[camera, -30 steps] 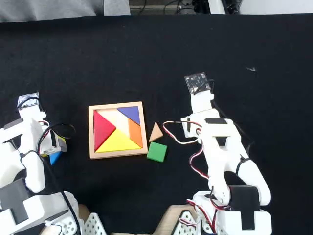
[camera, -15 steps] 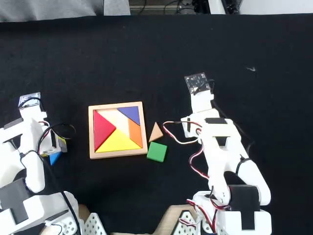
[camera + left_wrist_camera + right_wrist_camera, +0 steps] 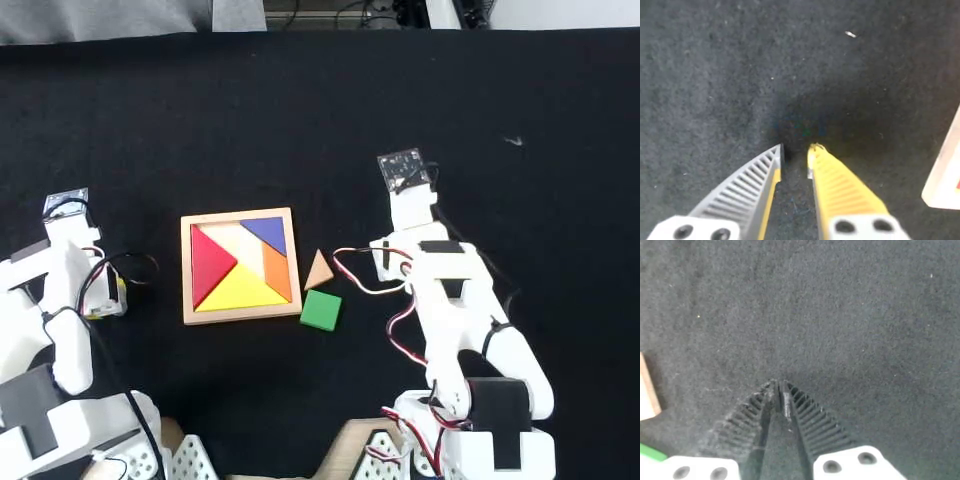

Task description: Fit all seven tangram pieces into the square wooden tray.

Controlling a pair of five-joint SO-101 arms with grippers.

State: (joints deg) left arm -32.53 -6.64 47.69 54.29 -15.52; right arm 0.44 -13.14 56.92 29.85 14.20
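Tray (image 3: 238, 213) on counter (image 3: 300, 120) holds coloured pieces (image 3: 240, 288); tan triangle (image 3: 318, 271) and green square (image 3: 321, 310) lie just right. Left claw (image 3: 796, 148) narrowly parted, empty; right claw (image 3: 778, 385) pressed closed, empty.

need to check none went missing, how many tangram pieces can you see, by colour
red piece: 1
yellow piece: 1
blue piece: 1
orange piece: 1
tan piece: 1
green piece: 1
total: 6
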